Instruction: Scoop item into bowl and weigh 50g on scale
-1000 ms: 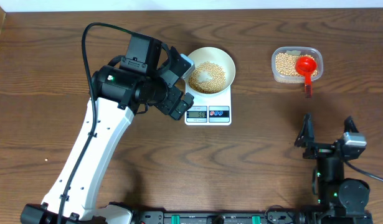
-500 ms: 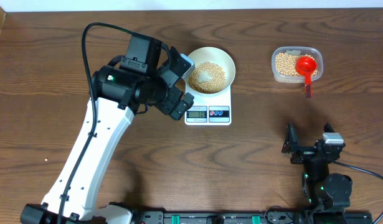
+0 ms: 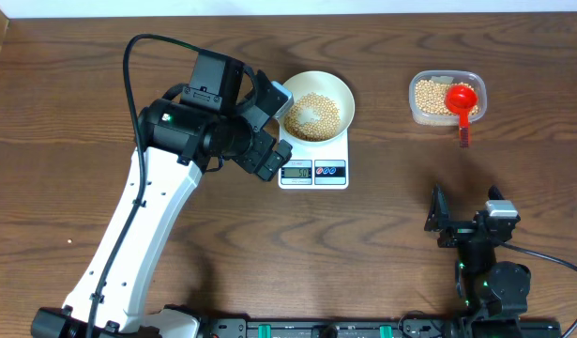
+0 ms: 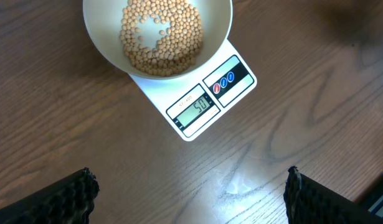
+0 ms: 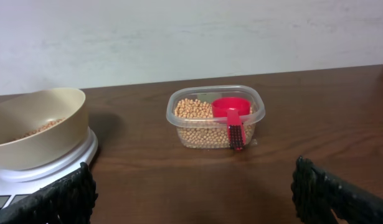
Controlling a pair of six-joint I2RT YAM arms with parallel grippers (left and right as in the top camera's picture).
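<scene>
Two empty, wide-open claws: left claw point(image 3: 279, 127) beside bowl point(image 3: 340, 89) of beans point(image 3: 314, 115) on scale point(image 3: 313, 174), right claw point(image 3: 466, 221) apart.

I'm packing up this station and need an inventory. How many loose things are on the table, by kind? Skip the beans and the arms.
Bowl: 1
Scale: 1
Tub: 1
Scoop: 1
Total: 4

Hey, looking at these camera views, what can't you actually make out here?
- Right wrist: the scale's display is cut off by the bottom left edge, and most of the beans are hidden by the bowl wall.
- Overhead: whether the red scoop holds any beans is too small to tell.
</scene>
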